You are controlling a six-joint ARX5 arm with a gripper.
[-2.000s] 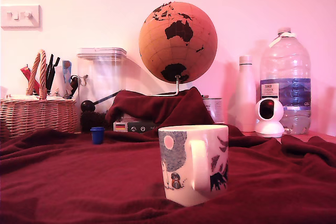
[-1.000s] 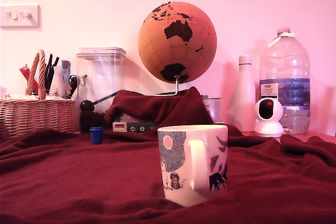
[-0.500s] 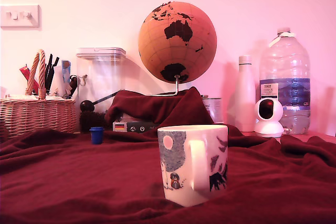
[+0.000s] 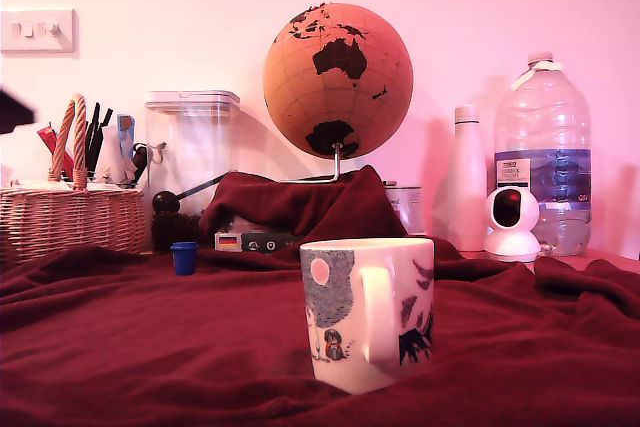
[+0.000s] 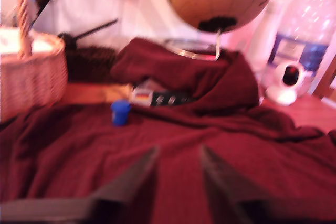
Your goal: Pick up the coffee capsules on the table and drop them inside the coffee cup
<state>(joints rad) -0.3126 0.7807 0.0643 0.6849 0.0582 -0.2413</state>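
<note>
Here, glossy mug [image 4: 367, 312], rumpled cloth [image 4: 150, 337].

Globe [image 4: 338, 77], wicker basket [image 4: 70, 219], water bottle [image 4: 544, 162] w/ red cloth [image 4: 150, 337].

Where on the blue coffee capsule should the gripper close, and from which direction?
The capsule stands upright on the red cloth with its wider rim up. Probably best to come down from above and close across the side walls just under the rim, so the rim resists slipping. The gripper is open, with a gap seemingly narrower than the capsule.
</note>
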